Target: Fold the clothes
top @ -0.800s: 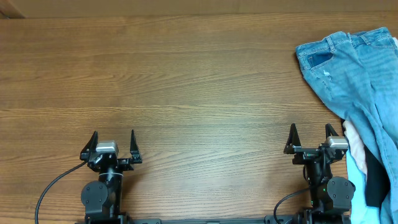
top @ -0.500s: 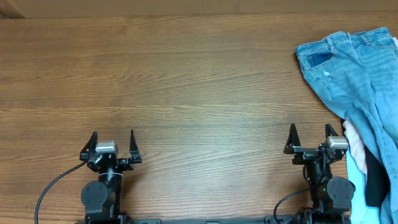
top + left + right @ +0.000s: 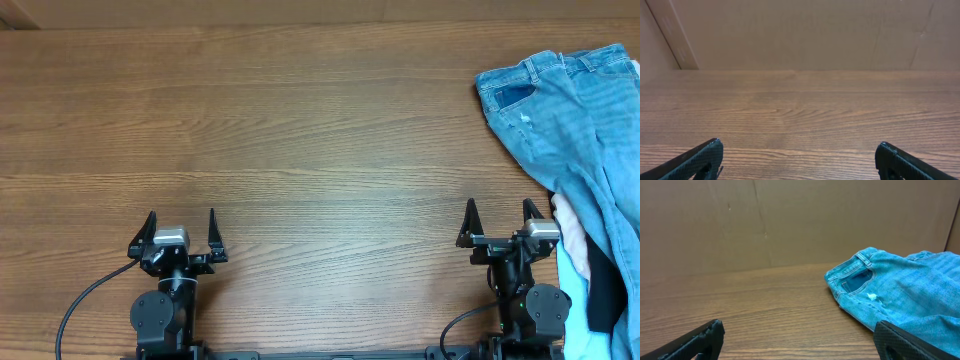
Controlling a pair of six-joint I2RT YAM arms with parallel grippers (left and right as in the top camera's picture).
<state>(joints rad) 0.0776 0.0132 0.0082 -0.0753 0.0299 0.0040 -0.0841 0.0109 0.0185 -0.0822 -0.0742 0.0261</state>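
Starting the fold well means first getting the light-blue washed denim jeans (image 3: pixel 570 110) spread out of their heap. That job looks best suited to the right claw (image 3: pixel 497 207), taken here as the marker for every place. It stands with its jaws spread as wide as they go and nothing between them. The left claw (image 3: pixel 182 214), well apart from it along the same near edge of the brown wood-grain counter (image 3: pixel 300 120), is equally wide and equally empty. The jeans lie beyond the right claw and off to its outer side, with the waistband farthest from it and a dark pocket patch at the corner. The legs run back past the claw's outer side and out of the overhead view. Just beside the claw, pale pinkish-white fabric (image 3: pixel 566 214) and black cloth (image 3: pixel 601 280) show under the denim, so a low grab there may catch the wrong layer. In my judgement the right claw should reach forward for the waistband corner nearest it and pinch denim only. It can then drag the garment onto the bare wood ahead of it before the other arm helps flatten it.
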